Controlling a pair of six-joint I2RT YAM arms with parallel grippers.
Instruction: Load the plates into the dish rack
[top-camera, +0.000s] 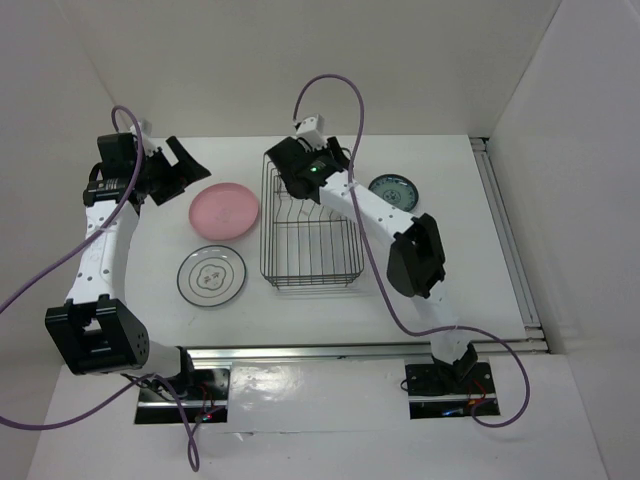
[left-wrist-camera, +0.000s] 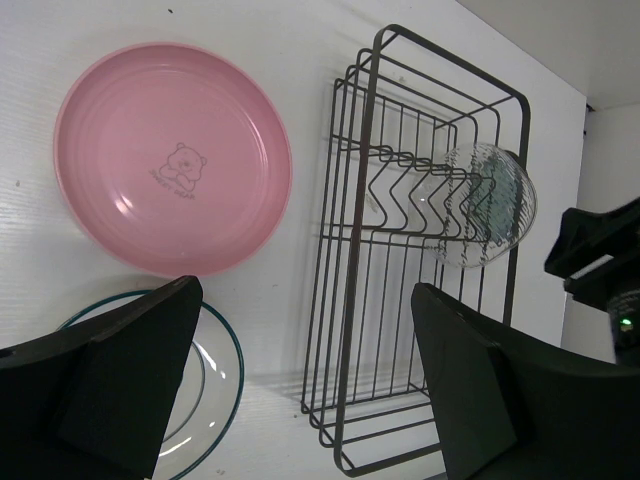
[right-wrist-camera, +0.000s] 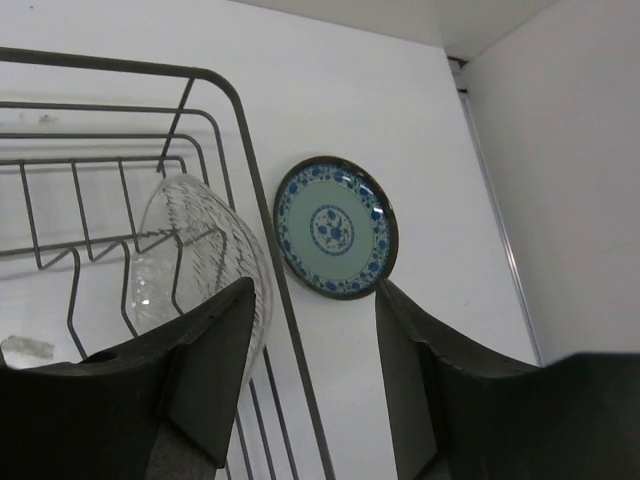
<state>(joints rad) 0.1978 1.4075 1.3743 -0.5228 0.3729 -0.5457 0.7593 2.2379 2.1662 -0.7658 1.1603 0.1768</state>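
Observation:
The black wire dish rack (top-camera: 310, 240) stands mid-table. The clear glass plate (left-wrist-camera: 486, 205) stands upright in its prongs at the far end and also shows in the right wrist view (right-wrist-camera: 200, 255). The pink plate (top-camera: 224, 210) and the white dark-rimmed plate (top-camera: 211, 276) lie flat left of the rack. The teal patterned plate (top-camera: 394, 190) lies to its right. My left gripper (top-camera: 188, 163) is open and empty, raised above the table left of the pink plate (left-wrist-camera: 172, 160). My right gripper (top-camera: 283, 168) is open and empty over the rack's far end, just beside the glass plate.
White walls close in the table at the back and both sides. A metal rail (top-camera: 508, 240) runs along the right edge. The right arm (top-camera: 380, 215) crosses over the rack's right side. Purple cables loop over both arms.

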